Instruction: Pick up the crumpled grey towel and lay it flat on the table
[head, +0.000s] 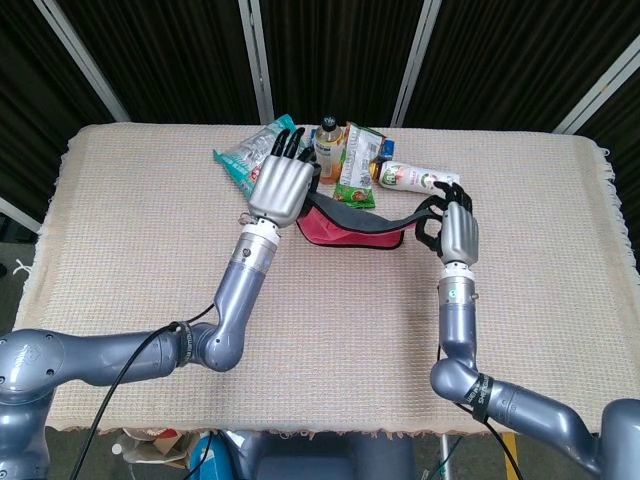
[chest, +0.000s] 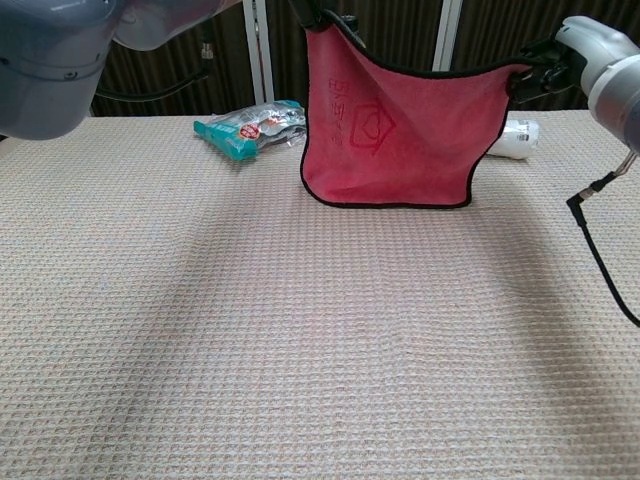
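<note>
Towel: the towel (chest: 395, 130), red on one side and grey on the other, hangs spread at the table's 12 o'clock, hem near the tablecloth (chest: 300, 340).
Left hand (head: 282, 186): grips one top corner.
Right hand (head: 447, 222): pinches the other.
Advice: lower both level, drawing toward 6 o'clock, so it settles unwrinkled, clear of the juice bottle (head: 327, 145).

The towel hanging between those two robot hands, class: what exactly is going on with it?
The towel, which is red with dark edging, grey on its other side, hangs spread between both hands. The left hand holds one top corner and the right hand the other. Its lower edge is at or just above the table; contact cannot be told. It is not yet laid flat. Behind it lie a teal snack packet, bottles and a green packet.
</note>
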